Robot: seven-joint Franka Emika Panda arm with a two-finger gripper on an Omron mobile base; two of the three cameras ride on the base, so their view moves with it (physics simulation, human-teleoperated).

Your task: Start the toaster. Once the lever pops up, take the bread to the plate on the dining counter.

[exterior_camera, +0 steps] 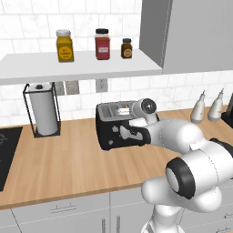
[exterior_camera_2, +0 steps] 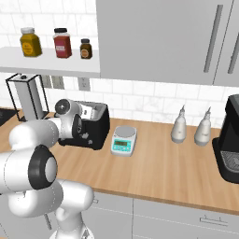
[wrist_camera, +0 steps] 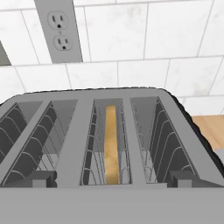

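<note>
While the bread (wrist_camera: 111, 144) sits upright in the toaster's (wrist_camera: 109, 140) third slot, at twelve o'clock from my hand, I judge starting it is the step; next I must press the lever. Whether my fingers are spread, I cannot tell.

Black toaster (exterior_camera: 113, 129) with silvery-grey slotted top; bread (wrist_camera: 111, 146) in it golden tan. Behind toaster: white tile wall (wrist_camera: 144, 35), grey outlet (wrist_camera: 61, 30). Shelf above toaster: yellow jar (exterior_camera: 64, 45), red jar (exterior_camera: 102, 44), brown jar (exterior_camera: 127, 48). Right of toaster: white-and-teal scale (exterior_camera_2: 123, 140) on light-wood counter (exterior_camera: 68, 164).
</note>
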